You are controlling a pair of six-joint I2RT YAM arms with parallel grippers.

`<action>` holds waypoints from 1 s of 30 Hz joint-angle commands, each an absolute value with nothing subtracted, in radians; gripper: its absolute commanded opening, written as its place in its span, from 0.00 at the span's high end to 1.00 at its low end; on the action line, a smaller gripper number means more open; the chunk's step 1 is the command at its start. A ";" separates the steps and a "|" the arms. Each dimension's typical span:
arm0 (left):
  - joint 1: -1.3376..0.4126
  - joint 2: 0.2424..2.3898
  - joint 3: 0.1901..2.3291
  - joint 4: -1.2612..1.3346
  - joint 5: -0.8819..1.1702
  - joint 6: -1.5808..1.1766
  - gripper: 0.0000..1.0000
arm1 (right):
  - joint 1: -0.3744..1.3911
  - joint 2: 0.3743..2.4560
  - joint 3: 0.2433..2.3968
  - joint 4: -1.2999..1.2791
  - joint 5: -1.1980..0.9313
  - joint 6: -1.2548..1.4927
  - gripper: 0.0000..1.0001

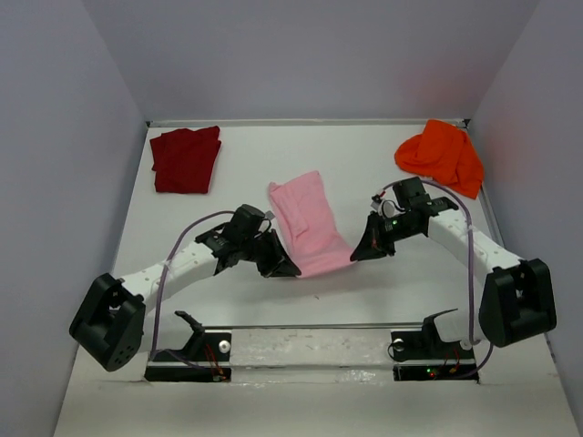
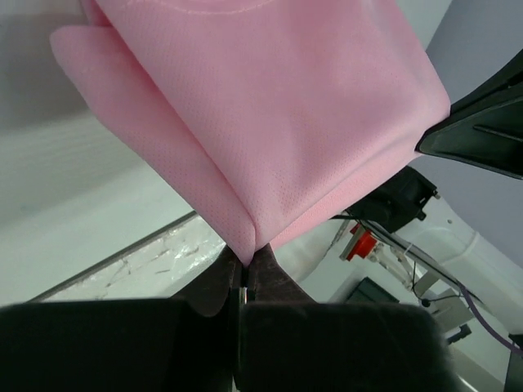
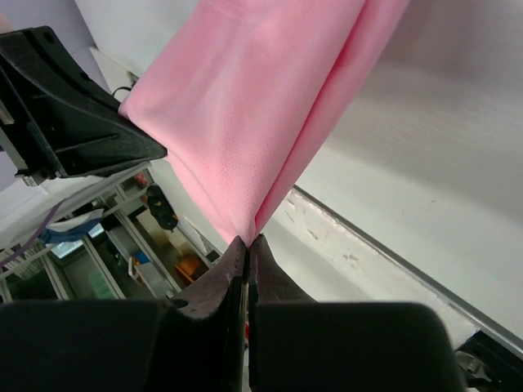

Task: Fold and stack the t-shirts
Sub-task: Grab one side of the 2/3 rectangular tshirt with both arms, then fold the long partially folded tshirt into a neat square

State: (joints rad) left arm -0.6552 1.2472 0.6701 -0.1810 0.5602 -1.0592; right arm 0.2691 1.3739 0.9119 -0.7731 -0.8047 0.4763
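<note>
The light pink t-shirt (image 1: 308,223) hangs folded between both arms over the middle of the table. My left gripper (image 1: 284,266) is shut on its near left corner; in the left wrist view the cloth (image 2: 270,106) comes to a point pinched in the left gripper (image 2: 248,260). My right gripper (image 1: 360,255) is shut on its near right corner, and the right wrist view shows the cloth (image 3: 253,106) nipped in the right gripper (image 3: 248,242). The dark red t-shirt (image 1: 187,159) lies folded at the far left. At the far right, the bright orange t-shirt (image 1: 442,155) sits crumpled.
Grey walls close the table on three sides. A metal rail (image 1: 310,328) runs along the near edge between the two arm bases (image 1: 109,319) (image 1: 519,300).
</note>
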 commanded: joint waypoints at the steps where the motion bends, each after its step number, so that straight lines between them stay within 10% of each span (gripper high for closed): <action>1: -0.658 1.172 0.684 -0.337 0.626 -1.020 1.00 | 0.256 1.283 0.908 -0.850 -0.798 0.500 1.00; 30: -0.500 1.252 0.847 -0.469 0.675 -0.827 0.97 | 0.256 1.632 1.307 -0.815 -0.801 0.468 1.00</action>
State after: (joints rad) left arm -0.5327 1.2343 0.8017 -0.3393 0.6170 -0.9302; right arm 0.2714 1.6325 1.2484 -0.8650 -0.8345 0.4938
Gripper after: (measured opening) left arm 0.048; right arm 0.024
